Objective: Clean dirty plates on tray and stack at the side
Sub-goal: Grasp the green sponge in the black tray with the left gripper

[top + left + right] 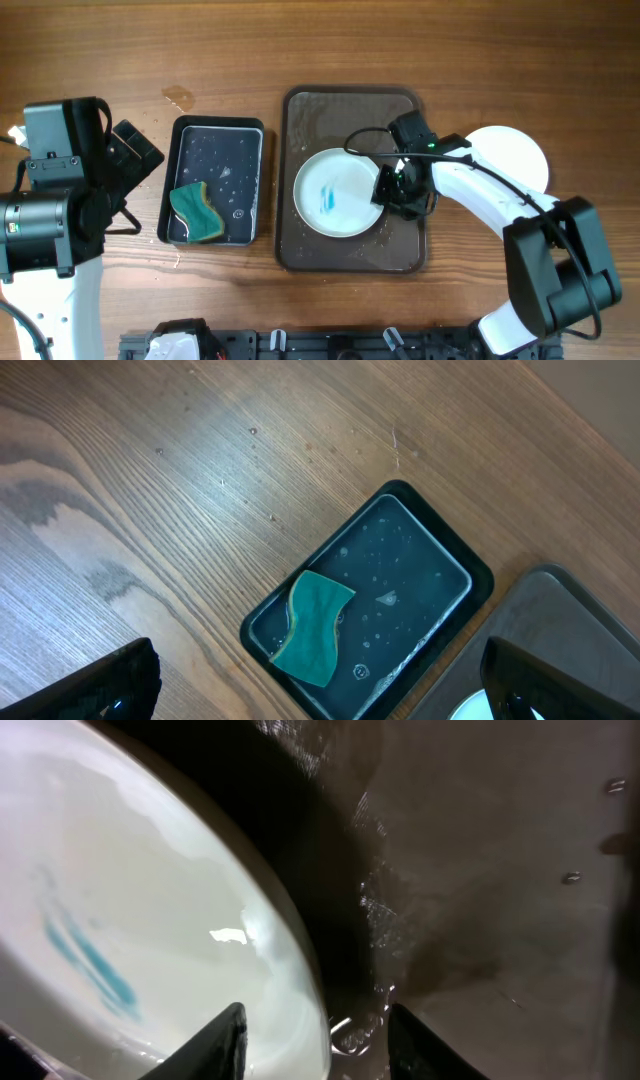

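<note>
One white plate (335, 195) with a teal-blue smear at its centre lies on the wet dark brown tray (350, 103). My right gripper (392, 190) is open at the plate's right rim. In the right wrist view its fingers (325, 1040) straddle the rim of the plate (150, 890), one finger over the plate and one over the tray (480, 870). A second white plate (520, 150) lies on the table right of the tray, partly under the right arm. My left gripper (138, 150) is open and empty, above the table left of the black tray.
A smaller black tray (218, 127) holding water and a teal sponge (197, 210) stands left of the brown tray. Both show in the left wrist view, the sponge (315, 625) in the black tray (440, 550). A wet spot (180, 97) marks the table behind it.
</note>
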Robot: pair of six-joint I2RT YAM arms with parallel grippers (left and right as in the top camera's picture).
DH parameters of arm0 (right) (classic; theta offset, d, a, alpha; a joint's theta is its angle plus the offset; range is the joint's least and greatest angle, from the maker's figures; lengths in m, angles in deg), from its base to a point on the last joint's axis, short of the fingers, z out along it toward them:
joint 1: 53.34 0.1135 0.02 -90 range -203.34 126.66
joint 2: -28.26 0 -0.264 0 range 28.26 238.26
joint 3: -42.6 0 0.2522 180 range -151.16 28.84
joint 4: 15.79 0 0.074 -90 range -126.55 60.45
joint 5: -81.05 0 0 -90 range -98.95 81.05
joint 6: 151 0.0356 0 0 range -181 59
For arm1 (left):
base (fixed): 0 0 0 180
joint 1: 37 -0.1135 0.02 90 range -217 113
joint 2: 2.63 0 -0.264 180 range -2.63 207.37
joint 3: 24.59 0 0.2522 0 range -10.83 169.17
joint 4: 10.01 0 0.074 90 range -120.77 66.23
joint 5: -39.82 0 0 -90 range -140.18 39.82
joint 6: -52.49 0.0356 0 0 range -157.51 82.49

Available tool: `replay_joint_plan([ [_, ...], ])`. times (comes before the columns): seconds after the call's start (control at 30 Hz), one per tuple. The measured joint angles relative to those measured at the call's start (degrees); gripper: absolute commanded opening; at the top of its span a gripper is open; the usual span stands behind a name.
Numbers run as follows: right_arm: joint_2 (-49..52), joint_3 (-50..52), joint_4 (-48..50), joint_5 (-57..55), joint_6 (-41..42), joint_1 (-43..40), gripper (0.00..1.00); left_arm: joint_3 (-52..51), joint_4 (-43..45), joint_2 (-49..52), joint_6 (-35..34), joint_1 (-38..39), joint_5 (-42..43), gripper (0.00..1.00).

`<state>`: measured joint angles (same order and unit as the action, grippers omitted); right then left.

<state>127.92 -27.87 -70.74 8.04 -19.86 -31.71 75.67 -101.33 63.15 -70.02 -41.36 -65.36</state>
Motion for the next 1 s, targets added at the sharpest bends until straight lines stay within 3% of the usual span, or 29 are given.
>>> replay_joint_plan([
  [0.1,-4.7,0.0,0.0,-0.2,-2.9,-0.5,0.50,0.0,0.0,0.0,0.0,0.0,0.0,1.00],
  [0.2,-12.1,-0.6,-0.2,-0.3,-11.1,-0.6,0.49,0.0,0.0,0.0,0.0,0.0,0.2,1.00],
  [0.33,-25.6,-1.2,-3.4,-0.3,-19.1,-0.6,0.48,0.0,-0.1,0.0,0.0,-0.1,8.9,1.00],
  [0.5,-28.6,-1.2,-5.1,-0.3,-21.7,-0.6,0.48,-6.8,0.1,2.2,0.2,1.9,13.0,0.92],
  [0.6,-28.4,-1.2,-5.0,-0.3,-22.0,-0.6,0.48,-17.4,5.2,6.2,-0.2,2.3,12.7,0.67],
  [0.7,-28.0,-1.2,-5.0,-0.3,-22.0,-0.6,0.48,-26.3,12.1,10.9,-0.7,2.4,13.3,0.51],
  [0.83,-27.6,-1.2,-4.7,-0.3,-22.0,-0.6,0.48,-32.5,17.7,17.7,-1.0,2.4,13.9,0.46],
  [0.9,-27.5,-1.2,-4.6,-0.3,-22.0,-0.6,0.48,-34.0,20.3,21.4,-1.0,2.4,13.8,0.32],
  [1.0,-27.5,-1.2,-4.5,-0.3,-22.0,-0.6,0.48,-34.9,22.8,26.8,-1.2,2.4,14.4,0.04],
])
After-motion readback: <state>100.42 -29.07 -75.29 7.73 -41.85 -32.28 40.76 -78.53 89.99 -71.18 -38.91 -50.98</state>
